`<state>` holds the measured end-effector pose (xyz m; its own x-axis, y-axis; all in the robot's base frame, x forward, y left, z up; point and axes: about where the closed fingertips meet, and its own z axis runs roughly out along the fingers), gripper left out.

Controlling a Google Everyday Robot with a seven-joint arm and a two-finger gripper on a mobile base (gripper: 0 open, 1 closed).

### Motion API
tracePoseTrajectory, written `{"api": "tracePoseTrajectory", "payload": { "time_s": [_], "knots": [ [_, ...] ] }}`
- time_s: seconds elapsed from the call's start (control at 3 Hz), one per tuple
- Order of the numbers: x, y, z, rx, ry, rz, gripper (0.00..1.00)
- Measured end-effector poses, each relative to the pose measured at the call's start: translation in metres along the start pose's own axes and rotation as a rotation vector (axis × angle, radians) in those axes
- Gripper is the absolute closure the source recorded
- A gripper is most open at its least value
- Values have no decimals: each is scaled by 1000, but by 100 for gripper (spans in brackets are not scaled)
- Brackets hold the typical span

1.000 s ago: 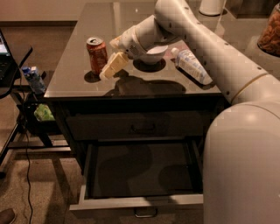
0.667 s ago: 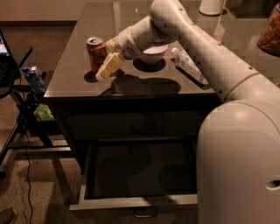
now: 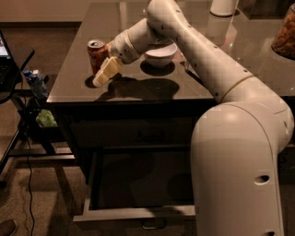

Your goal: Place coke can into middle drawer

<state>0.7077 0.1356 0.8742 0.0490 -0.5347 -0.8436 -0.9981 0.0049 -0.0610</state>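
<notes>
The coke can (image 3: 96,54), orange-red with a silver top, stands upright near the left front corner of the dark countertop (image 3: 138,90). My gripper (image 3: 103,73) is at the can's front right side, low against it, reaching from the right. The can's lower right part is hidden behind the gripper. The middle drawer (image 3: 133,213) is pulled out below the countertop, with a dark inside, a paler front edge and a small loop handle (image 3: 152,226). Nothing shows inside it. My arm's big white body covers the drawer's right end.
A white bowl (image 3: 160,54) sits just behind my wrist. A white cylinder (image 3: 223,7) and a jar (image 3: 283,32) stand at the back right. A stand with a blue item (image 3: 34,80) and a green item (image 3: 46,117) is at the left.
My arm has shifted a little to the left, bringing the gripper closer against the can. The can has shifted slightly left, and the drawer has not moved.
</notes>
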Motion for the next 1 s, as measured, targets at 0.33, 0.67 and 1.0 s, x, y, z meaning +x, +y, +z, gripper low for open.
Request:
{"api": "tracePoseTrajectory", "payload": {
  "time_s": [0.33,0.67,1.0],
  "knots": [
    [0,0,0,-1,0,-1,19],
    [0,0,0,-1,0,-1,42],
    [0,0,0,-1,0,-1,65]
  ]
}}
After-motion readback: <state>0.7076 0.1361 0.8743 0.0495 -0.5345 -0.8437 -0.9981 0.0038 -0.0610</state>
